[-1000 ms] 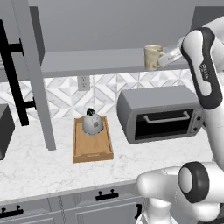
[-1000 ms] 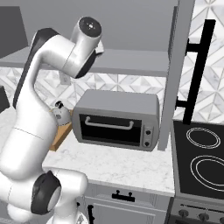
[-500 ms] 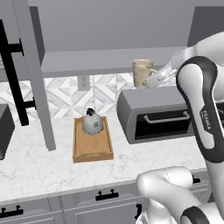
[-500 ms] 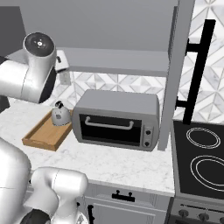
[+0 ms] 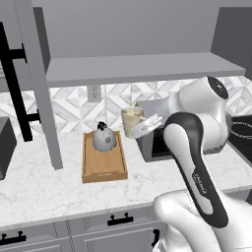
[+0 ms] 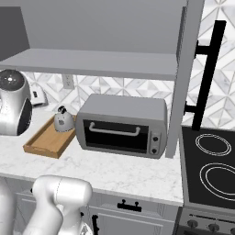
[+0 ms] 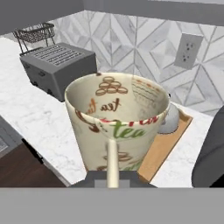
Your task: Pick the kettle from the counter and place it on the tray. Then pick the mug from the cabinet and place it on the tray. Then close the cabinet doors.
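While the arm reaches across in front of the toaster oven (image 6: 122,125), the gripper (image 5: 142,126) holds the mug (image 5: 132,121) in the air, off the counter (image 5: 44,187), just to the right of the tray (image 5: 104,167) and at about the height of the kettle's top; its fingers are closed on the mug near the handle side, though the contact itself is hidden in the hand view. That view looks into the mug (image 7: 117,127), which stands upright with its open mouth upward and its long axis vertical; its thin handle faces the camera, and brown and green "tea" lettering shows on its wall. The kettle (image 5: 104,139) sits upright in the far half of the tray, black knob on top; the tray's long axis runs from the counter's front toward the tiled wall. A grey toaster (image 7: 59,68) stands on the counter farther along. Above, the cabinet (image 6: 105,62) shelf is open, with one door (image 5: 37,83) swung out at the left.
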### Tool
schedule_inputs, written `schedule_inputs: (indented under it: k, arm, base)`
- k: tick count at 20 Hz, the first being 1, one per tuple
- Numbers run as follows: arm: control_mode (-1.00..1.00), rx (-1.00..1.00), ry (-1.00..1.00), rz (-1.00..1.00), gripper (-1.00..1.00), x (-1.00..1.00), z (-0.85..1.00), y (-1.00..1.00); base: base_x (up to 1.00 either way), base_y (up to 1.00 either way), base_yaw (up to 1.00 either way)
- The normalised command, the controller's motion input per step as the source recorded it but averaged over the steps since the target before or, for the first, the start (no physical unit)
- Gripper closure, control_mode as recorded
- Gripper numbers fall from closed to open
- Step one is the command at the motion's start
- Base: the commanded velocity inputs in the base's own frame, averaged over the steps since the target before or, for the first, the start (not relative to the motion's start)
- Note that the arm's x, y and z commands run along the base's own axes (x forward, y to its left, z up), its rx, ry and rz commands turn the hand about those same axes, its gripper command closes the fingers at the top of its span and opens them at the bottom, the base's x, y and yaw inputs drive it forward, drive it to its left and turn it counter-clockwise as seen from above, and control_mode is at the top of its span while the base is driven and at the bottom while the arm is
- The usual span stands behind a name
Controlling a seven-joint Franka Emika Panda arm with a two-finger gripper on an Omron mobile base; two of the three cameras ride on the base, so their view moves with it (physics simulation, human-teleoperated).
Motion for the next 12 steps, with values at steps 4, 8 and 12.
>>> schedule_inputs:
  k: [4,8,12]
  arm:
    - [-1.0,-0.03,0.06,0.0,1.0,0.29,-1.0,0.37]
    - [-1.0,-0.02,0.21,0.0,1.0,0.37,-0.92,0.32]
    - [-1.0,-0.09,0.11,-0.01,1.0,0.55,-0.75,0.16]
  base:
    - [0.0,0.0,0.0]
    - [0.0,0.0,0.0]
    - [0.0,0.0,0.0]
